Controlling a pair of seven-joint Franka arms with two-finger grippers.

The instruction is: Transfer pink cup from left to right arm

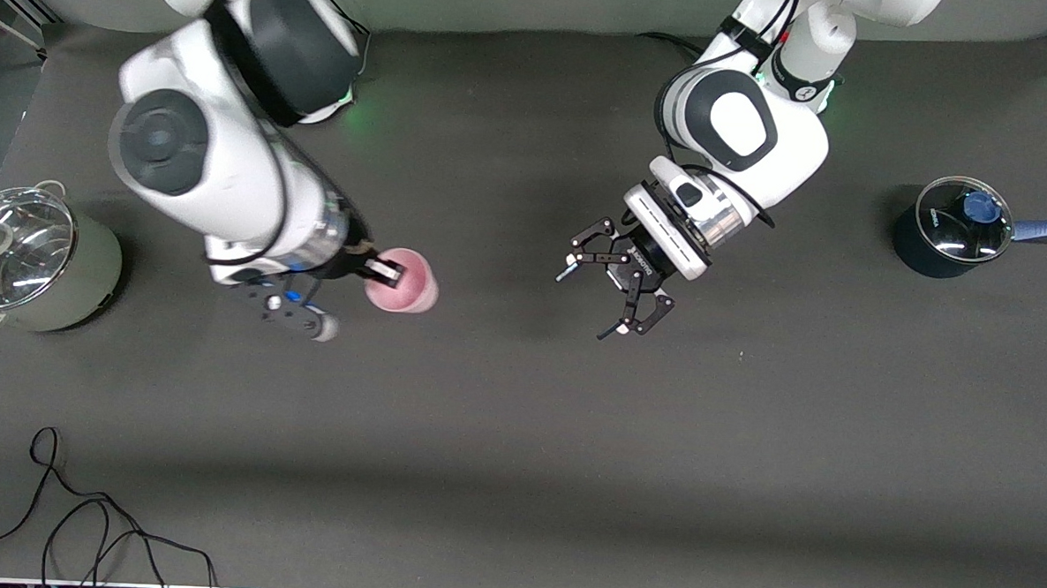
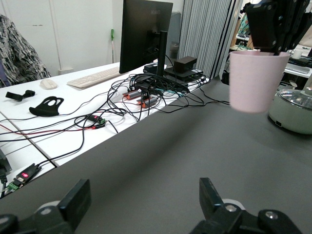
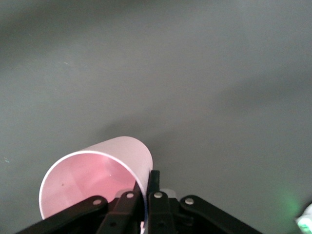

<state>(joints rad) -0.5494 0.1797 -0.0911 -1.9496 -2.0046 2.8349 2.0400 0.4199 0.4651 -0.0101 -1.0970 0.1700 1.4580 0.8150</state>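
Observation:
The pink cup (image 1: 403, 282) hangs above the mat toward the right arm's end of the table. My right gripper (image 1: 387, 271) is shut on its rim, one finger inside the cup and one outside. In the right wrist view the cup (image 3: 127, 152) opens toward the camera, and the jaws pinch its wall at my right gripper (image 3: 147, 192). My left gripper (image 1: 590, 302) is open over the middle of the table, apart from the cup and holding nothing. In the left wrist view the cup (image 2: 255, 82) hangs ahead of my left gripper (image 2: 144, 200), whose fingers (image 2: 76, 201) stand wide apart.
A pale green pot (image 1: 40, 264) with a glass lid stands at the right arm's end of the table. A dark blue glass-lidded pot (image 1: 948, 233) stands at the left arm's end. A black cable (image 1: 80, 522) lies near the front edge.

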